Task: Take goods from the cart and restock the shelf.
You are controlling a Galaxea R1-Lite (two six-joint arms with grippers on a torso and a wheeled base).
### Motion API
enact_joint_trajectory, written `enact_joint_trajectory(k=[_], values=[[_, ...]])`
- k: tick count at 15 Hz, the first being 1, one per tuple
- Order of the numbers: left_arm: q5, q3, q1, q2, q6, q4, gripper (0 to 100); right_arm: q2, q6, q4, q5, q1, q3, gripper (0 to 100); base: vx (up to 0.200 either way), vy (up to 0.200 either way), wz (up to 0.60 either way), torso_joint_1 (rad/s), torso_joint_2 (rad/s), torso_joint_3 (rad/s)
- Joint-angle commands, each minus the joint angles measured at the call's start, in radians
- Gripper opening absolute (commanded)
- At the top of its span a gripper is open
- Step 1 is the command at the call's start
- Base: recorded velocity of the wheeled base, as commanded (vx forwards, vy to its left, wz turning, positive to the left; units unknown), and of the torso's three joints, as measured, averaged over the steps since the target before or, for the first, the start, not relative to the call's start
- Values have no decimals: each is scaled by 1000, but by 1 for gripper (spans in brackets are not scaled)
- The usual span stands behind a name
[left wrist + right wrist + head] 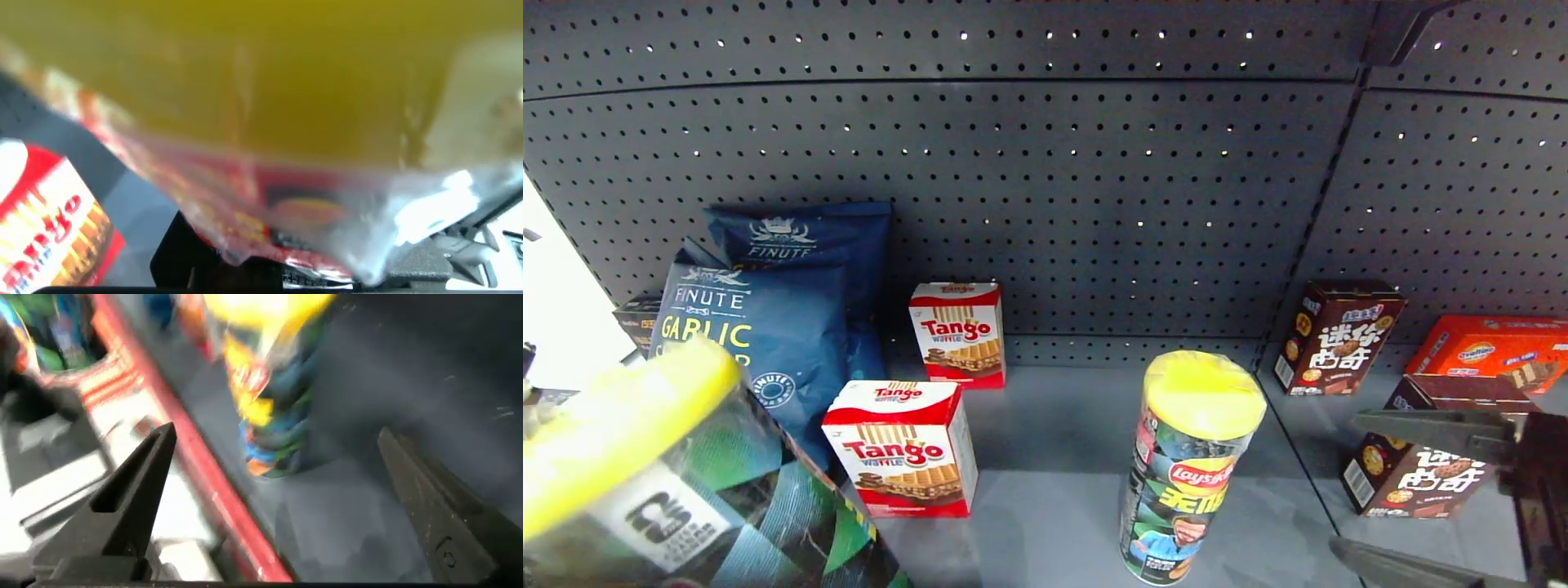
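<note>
A chip can (1194, 465) with a yellow lid stands upright on the grey shelf (1054, 498), right of centre. My right gripper (1343, 483) hangs open just to its right, apart from it; in the right wrist view the can (274, 416) sits beyond the gap of the right gripper (276, 433). A second yellow-lidded can in clear wrap (645, 474) is held up, tilted, at the near left over the shelf's front, with my left gripper shut on it. Its lid (261, 73) presses close to the left wrist camera.
Two red-and-white wafer boxes (903, 449) (958, 333) stand left of centre, blue snack bags (768, 318) to their left. Brown cookie boxes (1339, 335) (1421, 465) and an orange box (1486, 351) fill the right bay. A pegboard wall (1045, 204) backs the shelf. The red shelf edge (204, 482) runs below.
</note>
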Motion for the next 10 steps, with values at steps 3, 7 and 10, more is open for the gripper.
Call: enact_joint_trajectory(k=[3, 7, 10], values=[[26, -149, -15, 112, 2, 1, 0, -119, 2, 13, -32, -5, -21, 100, 0, 0, 0, 0, 0, 0], [69, -243, -21, 205, 9, 31, 0, -120, 15, 12, -48, -5, -18, 100, 0, 0, 0, 0, 0, 0], [132, -306, -44, 265, 16, 54, 0, -109, 15, 12, -48, -2, -11, 100, 0, 0, 0, 0, 0, 0]])
